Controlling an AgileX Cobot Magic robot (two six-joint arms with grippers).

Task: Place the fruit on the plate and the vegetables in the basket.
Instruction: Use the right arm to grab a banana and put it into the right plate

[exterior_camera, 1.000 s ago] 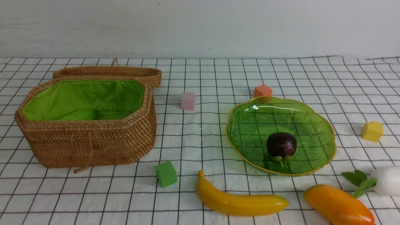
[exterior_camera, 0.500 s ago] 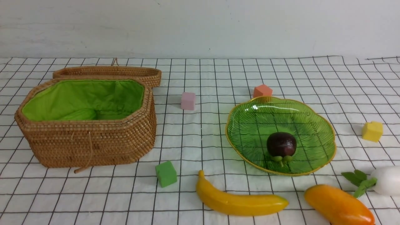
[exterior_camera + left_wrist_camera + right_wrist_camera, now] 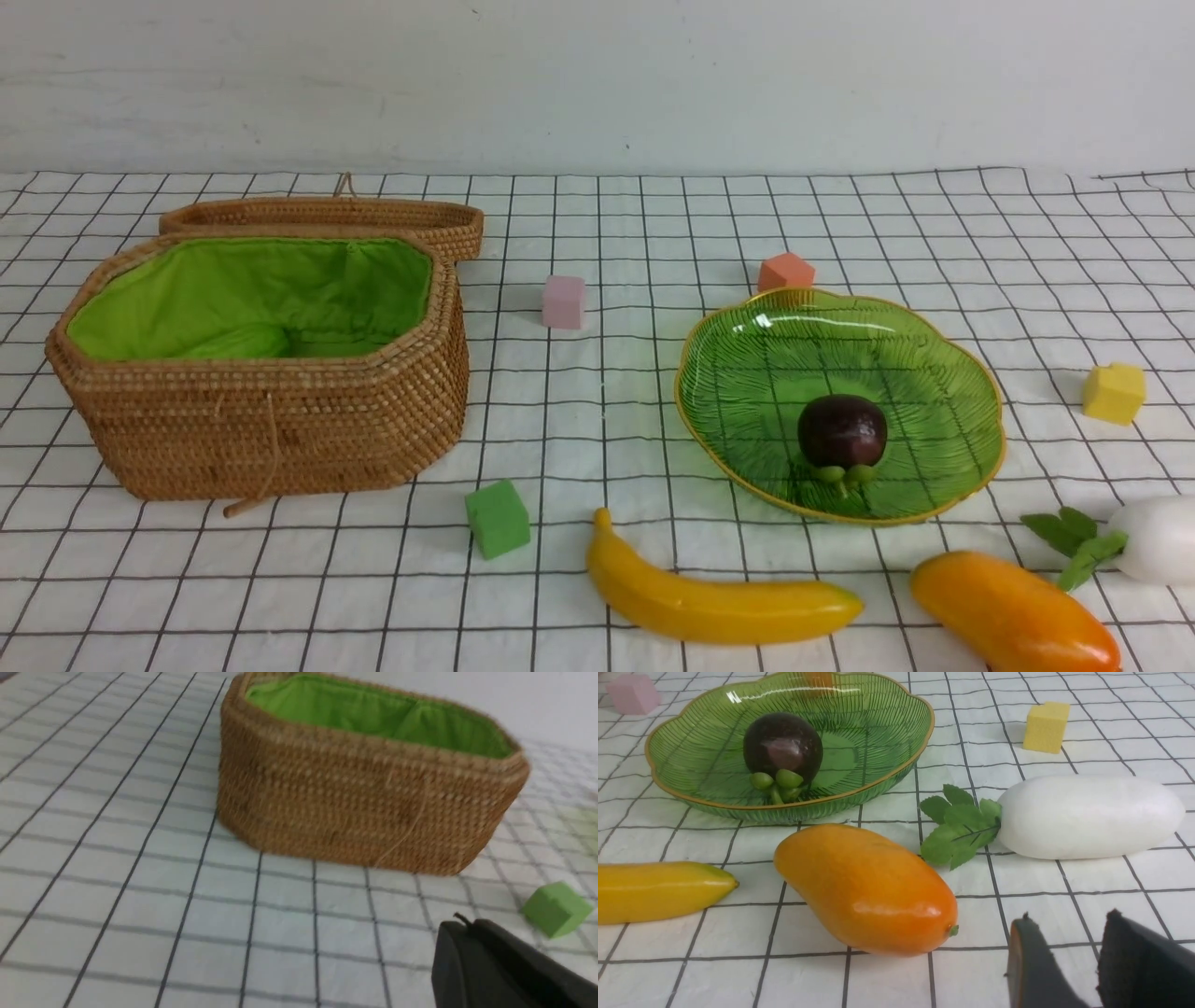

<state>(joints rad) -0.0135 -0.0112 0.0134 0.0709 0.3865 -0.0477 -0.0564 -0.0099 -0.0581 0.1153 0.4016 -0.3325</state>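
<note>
A: How's the right claw (image 3: 1069,917)?
B: Narrowly parted, empty. The mango (image 3: 866,889) is just ahead, the plate (image 3: 887,779) with the mangosteen (image 3: 782,746) beyond.
A: And the left claw (image 3: 462,924)?
B: Closed, empty, with the basket (image 3: 364,807) ahead.

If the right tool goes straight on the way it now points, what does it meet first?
Most likely the white radish, lying just ahead of the open right tool; nothing lies between them, though depth is unclear.
</note>
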